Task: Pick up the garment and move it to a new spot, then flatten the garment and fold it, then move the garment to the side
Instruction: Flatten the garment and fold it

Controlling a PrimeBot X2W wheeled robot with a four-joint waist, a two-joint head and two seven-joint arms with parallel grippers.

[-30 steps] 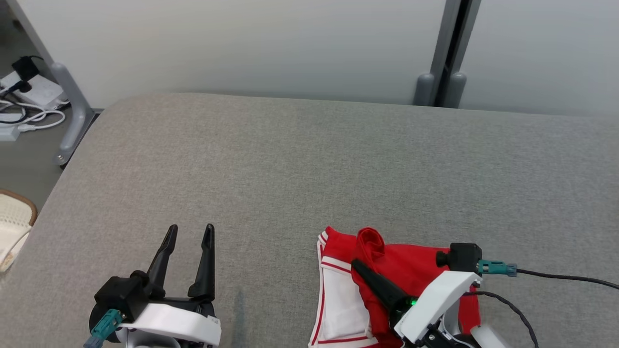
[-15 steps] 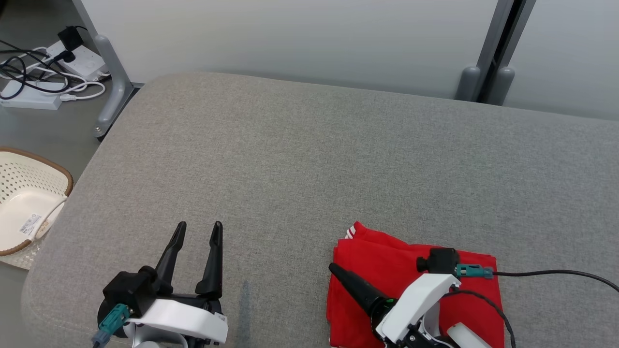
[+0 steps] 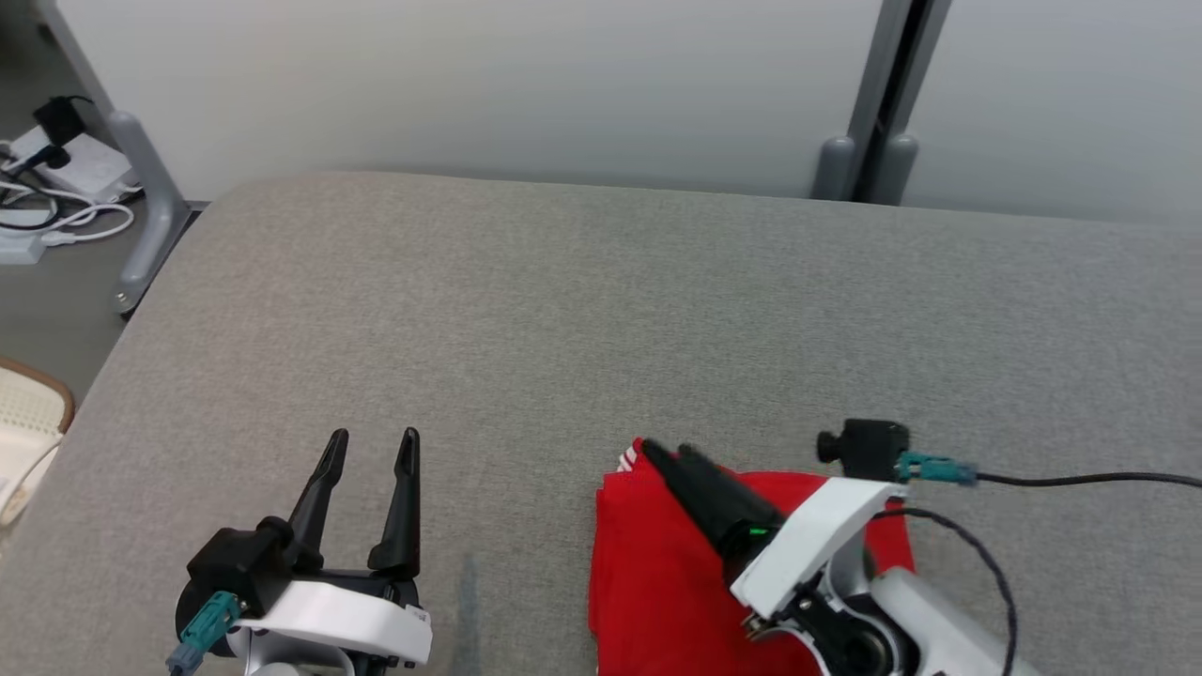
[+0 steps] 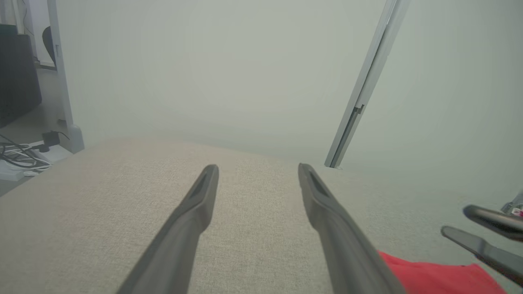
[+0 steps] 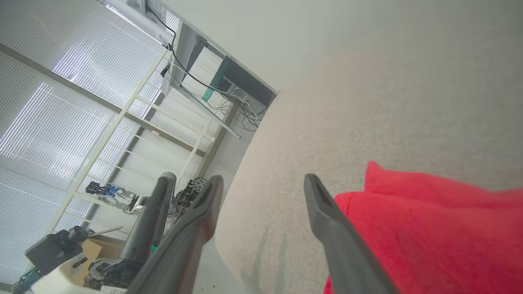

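Head: folded red garment [image 3: 657, 582] on grey bench [image 3: 601, 310], near edge; my right hand [image 3: 667, 449] over its far corner, spread, empty; my left hand [image 3: 373, 437] spread, empty, well apart. Left wrist: garment corner [image 4: 433, 277] lower right. Right wrist: garment [image 5: 429, 228] beside one finger.

Wide-spread right hand [image 5: 262, 179] beside red garment [image 5: 429, 228]
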